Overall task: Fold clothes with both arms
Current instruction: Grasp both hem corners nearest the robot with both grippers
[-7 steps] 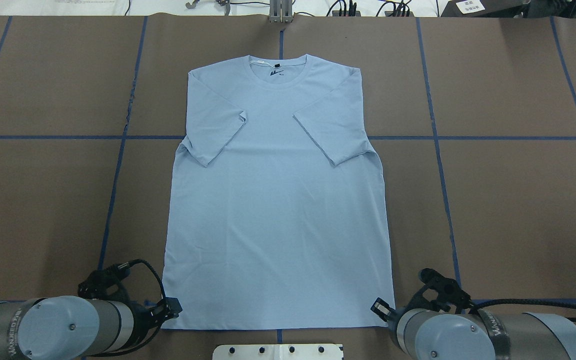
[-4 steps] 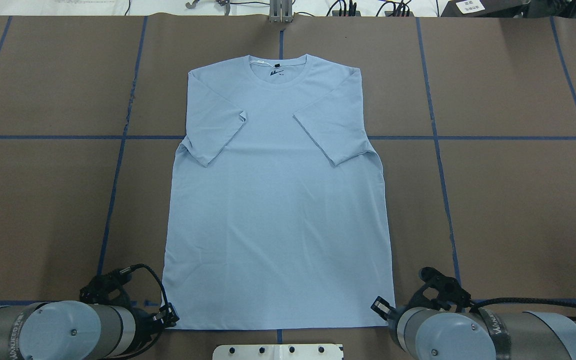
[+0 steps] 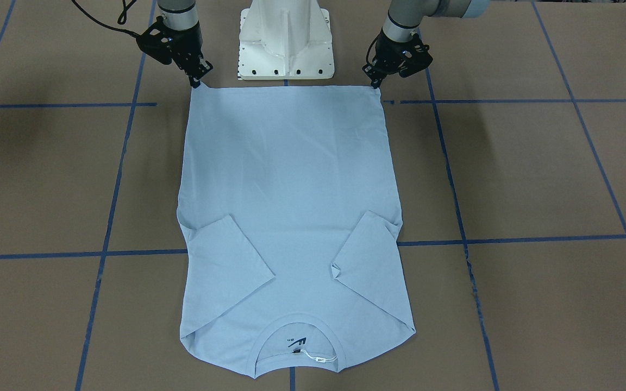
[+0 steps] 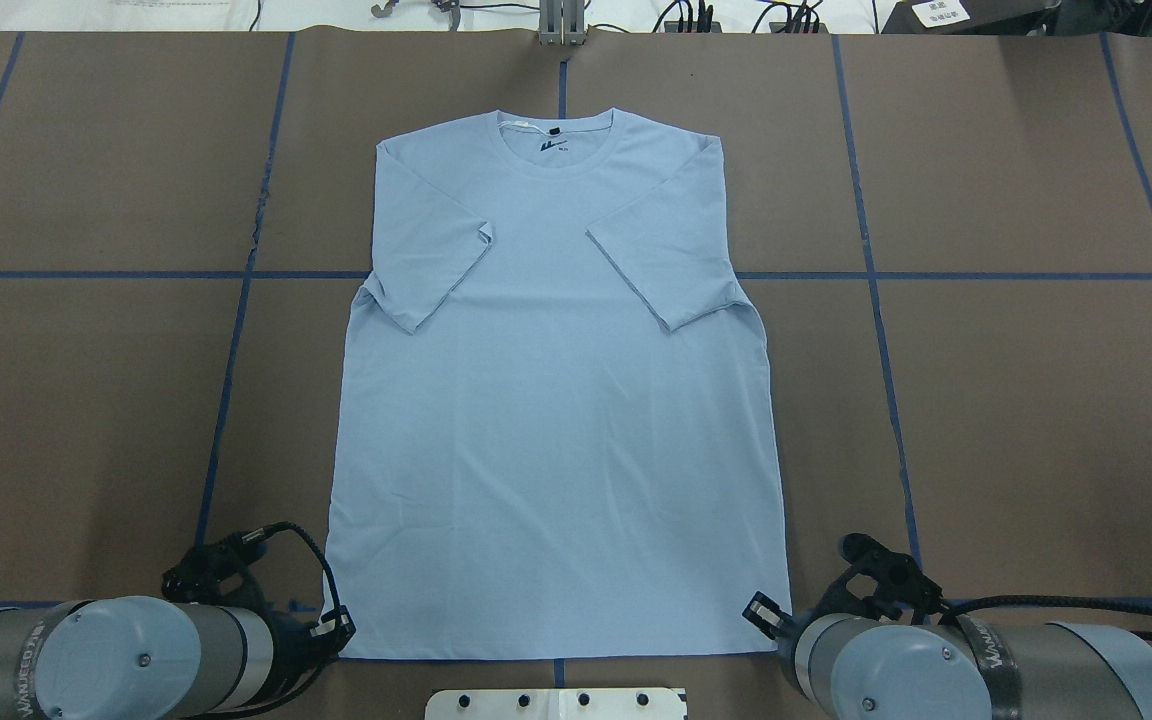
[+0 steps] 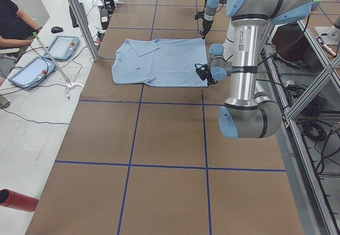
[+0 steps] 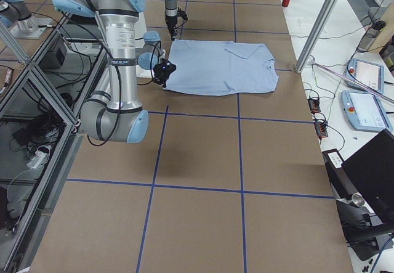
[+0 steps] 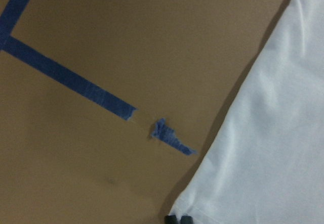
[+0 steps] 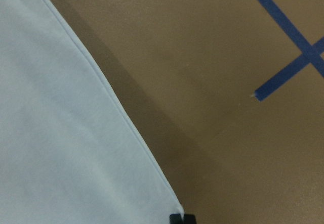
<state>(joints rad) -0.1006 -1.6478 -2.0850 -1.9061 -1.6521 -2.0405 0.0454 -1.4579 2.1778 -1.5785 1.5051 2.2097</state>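
The light blue T-shirt (image 4: 556,400) (image 3: 291,179) lies flat on the brown table, collar far from the robot and both sleeves folded inward over the chest. My left gripper (image 4: 339,632) (image 3: 376,83) is at the near-left hem corner, and in the left wrist view its tips (image 7: 179,219) are pressed together on the bunched corner cloth (image 7: 268,148). My right gripper (image 4: 762,617) (image 3: 196,82) is shut on the near-right hem corner (image 8: 66,148), which rises to a small point. The small logo at the collar is visible.
The white pedestal base (image 3: 286,38) stands between the arms just behind the hem. Blue tape lines (image 4: 236,330) grid the table, with a torn piece (image 7: 169,138) beside the left corner. A seated person (image 5: 13,17) and tablets (image 5: 32,70) are at a side bench.
The left arm has barely moved, but its gripper has closed at the hem corner. The right arm and the shirt's body have barely moved.
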